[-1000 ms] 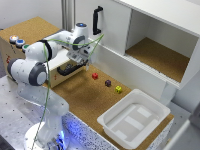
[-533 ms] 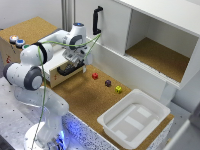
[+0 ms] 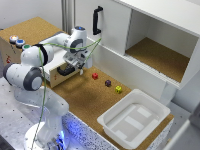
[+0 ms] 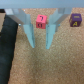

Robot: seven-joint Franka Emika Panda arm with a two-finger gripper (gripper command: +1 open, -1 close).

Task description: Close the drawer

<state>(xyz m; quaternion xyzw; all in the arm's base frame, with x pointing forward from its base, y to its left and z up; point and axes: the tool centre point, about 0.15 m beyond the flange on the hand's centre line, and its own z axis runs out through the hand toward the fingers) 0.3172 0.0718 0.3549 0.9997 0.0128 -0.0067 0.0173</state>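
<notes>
The drawer (image 3: 61, 71) is a small light-wood front with a short black bar handle (image 3: 65, 71), set in the side of a cork-topped wooden box (image 3: 30, 35). It sits partly pulled out of the box, directly behind the gripper (image 3: 81, 67) in the exterior view. The gripper hangs just in front of the handle and well above the table (image 3: 90, 97); whether it touches the drawer cannot be told.

In the wrist view the gripper's two pale blue fingers (image 4: 29, 35) stand parted with bare cork between them and nothing held.

Just beyond the fingers lies a red cube (image 3: 95, 76), seen in the wrist view between the two fingers and nearer their bases than their tips. A purple cube (image 3: 107, 83) lies further out on the same side, and a yellow cube (image 3: 118, 89) beyond that, the three forming a loose row on the cork.

On the box top, away from the gripper, sit coloured buttons (image 3: 16, 41). Further off is a white tub (image 3: 134, 120), and behind the gripper rises a white cabinet door with a tall black handle (image 3: 96, 20).
</notes>
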